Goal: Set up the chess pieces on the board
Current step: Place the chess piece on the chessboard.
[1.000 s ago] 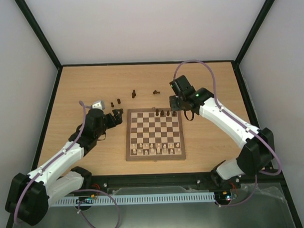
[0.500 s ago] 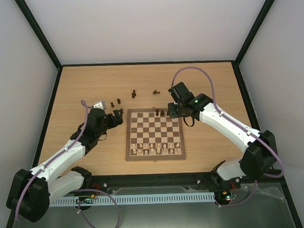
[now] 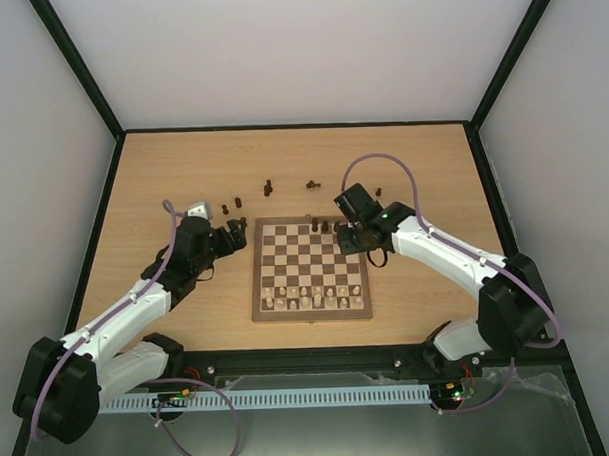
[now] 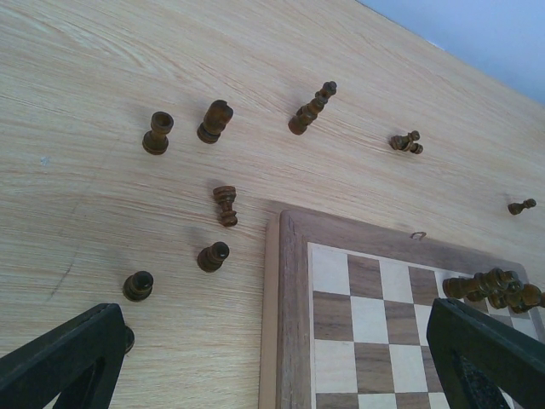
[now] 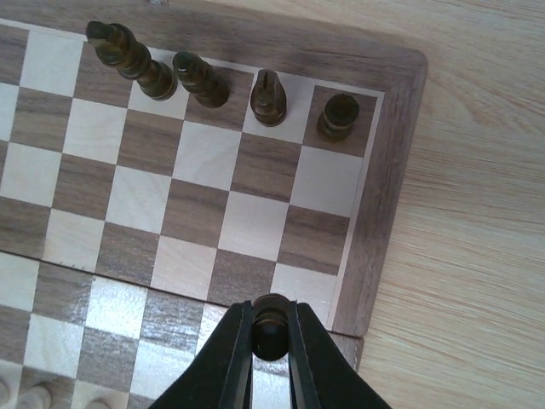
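Observation:
In the right wrist view my right gripper [image 5: 271,313] is shut on a small dark chess piece [image 5: 272,336], held above the right side of the board [image 5: 387,170]. Several dark pieces [image 5: 267,96] stand upright on the far row near the corner. From above, that gripper [image 3: 347,235] hangs over the board's [image 3: 258,275] far right part. My left gripper [image 3: 237,236] is open with nothing in it, by the far left corner. Its view shows loose dark pieces [image 4: 226,205] on the table beyond the board [image 4: 289,281], some upright, some lying down.
Pale pieces [image 3: 312,298] fill the board's near rows. More dark pieces lie on the tabletop behind the board [image 3: 268,187], one further right [image 3: 377,192]. Black frame rails [image 3: 291,126] edge the table.
My right gripper has come down and left, from beyond the board's far right corner to over the board, carrying the dark piece. The left arm has hardly moved.

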`<state>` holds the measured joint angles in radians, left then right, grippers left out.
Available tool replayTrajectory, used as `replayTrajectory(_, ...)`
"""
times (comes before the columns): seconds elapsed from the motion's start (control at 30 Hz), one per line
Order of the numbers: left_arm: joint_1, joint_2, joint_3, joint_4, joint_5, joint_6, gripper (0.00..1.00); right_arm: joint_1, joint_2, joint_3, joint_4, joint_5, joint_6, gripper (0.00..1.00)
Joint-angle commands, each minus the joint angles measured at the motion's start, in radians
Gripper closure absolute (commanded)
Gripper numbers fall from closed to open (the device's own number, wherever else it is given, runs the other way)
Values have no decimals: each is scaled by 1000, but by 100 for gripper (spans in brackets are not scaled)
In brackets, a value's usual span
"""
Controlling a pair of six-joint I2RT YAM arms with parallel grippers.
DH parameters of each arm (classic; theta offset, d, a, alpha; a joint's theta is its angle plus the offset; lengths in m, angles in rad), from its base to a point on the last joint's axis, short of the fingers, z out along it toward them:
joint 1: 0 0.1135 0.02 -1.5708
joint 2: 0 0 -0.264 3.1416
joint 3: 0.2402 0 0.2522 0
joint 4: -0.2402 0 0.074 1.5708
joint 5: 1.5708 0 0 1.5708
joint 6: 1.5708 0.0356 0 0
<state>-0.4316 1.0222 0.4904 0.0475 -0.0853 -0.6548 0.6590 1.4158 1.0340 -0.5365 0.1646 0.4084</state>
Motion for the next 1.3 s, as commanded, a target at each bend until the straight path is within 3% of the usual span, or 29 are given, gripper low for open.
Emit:
replayTrajectory(0.0,5,0,-6,20,7,7,1,3,48,-22,79,3,21,90)
replayTrajectory(0.5,5,-16,-9,14,7,5,1,4,258,61,145,64,4,90)
replayTrajectory(1.27,5,-24,-10,12,5,5,1,1,321,90,164,97,-6,89)
